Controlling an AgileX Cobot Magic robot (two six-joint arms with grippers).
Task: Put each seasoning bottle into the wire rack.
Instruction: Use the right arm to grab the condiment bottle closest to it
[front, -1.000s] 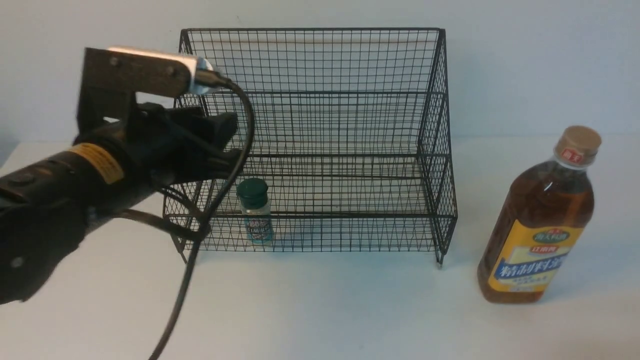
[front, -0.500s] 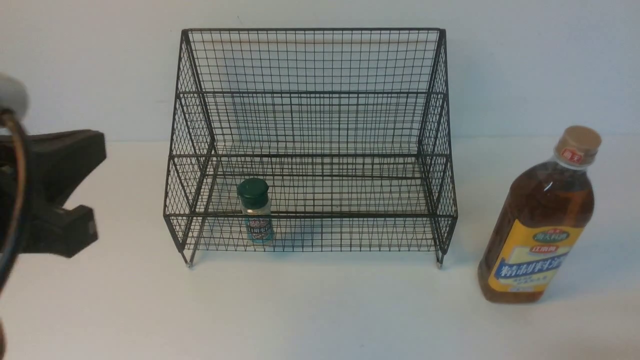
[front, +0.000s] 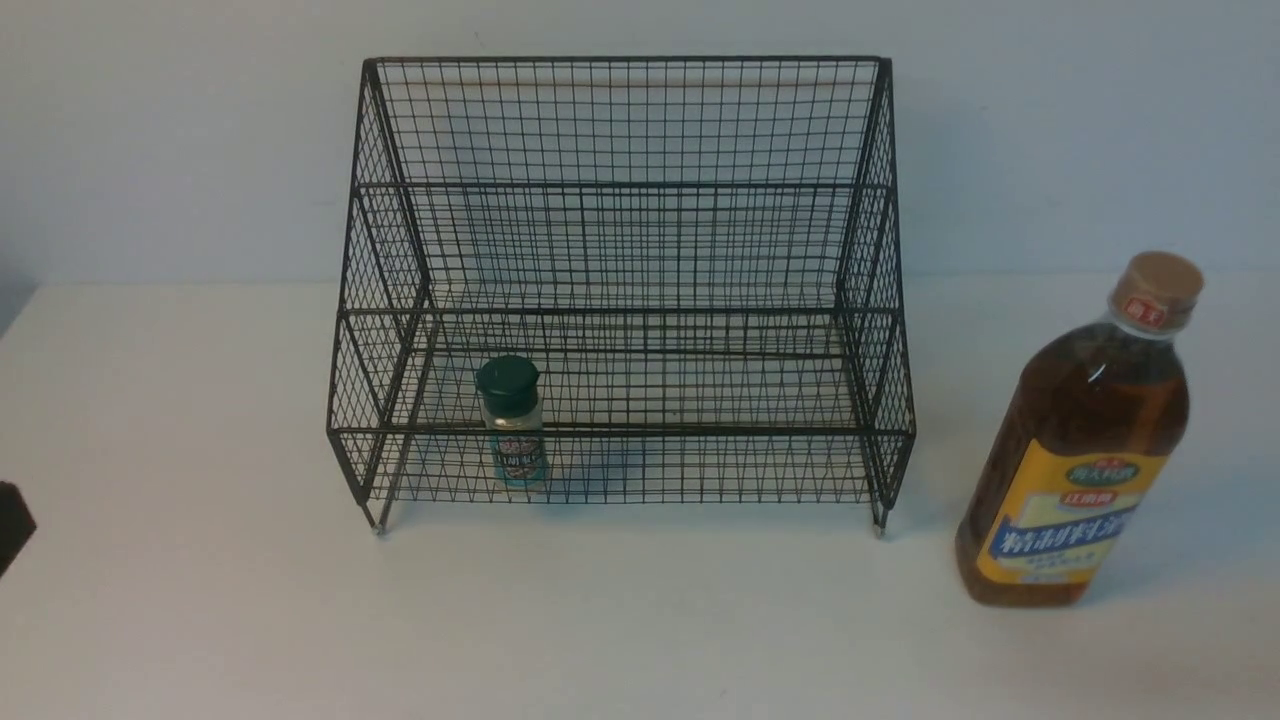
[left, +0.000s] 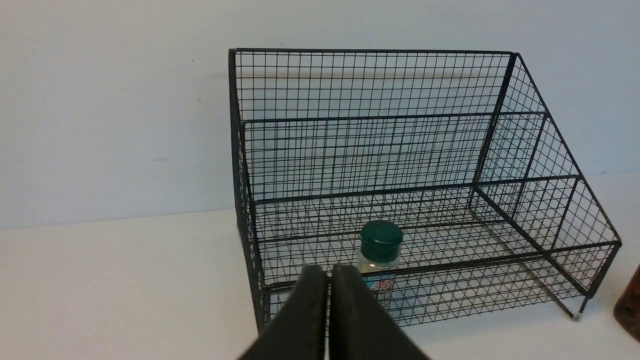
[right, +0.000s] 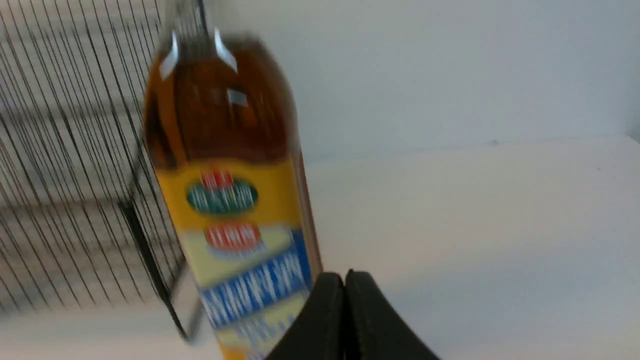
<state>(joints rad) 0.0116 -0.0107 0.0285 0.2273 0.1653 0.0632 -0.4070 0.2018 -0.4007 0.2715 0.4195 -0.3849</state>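
The left arm (front: 12, 527), which had loomed across the left side of the wire rack (front: 620, 250), drew back well clear of it, leaving only a dark sliver far to the rack's left. The left gripper (left: 328, 275), parted earlier, had closed.

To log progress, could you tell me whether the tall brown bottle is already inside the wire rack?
No, the brown bottle stands on the table to the right of the rack, outside it.

Front overview, wrist close-ups, common rack (front: 620, 186)
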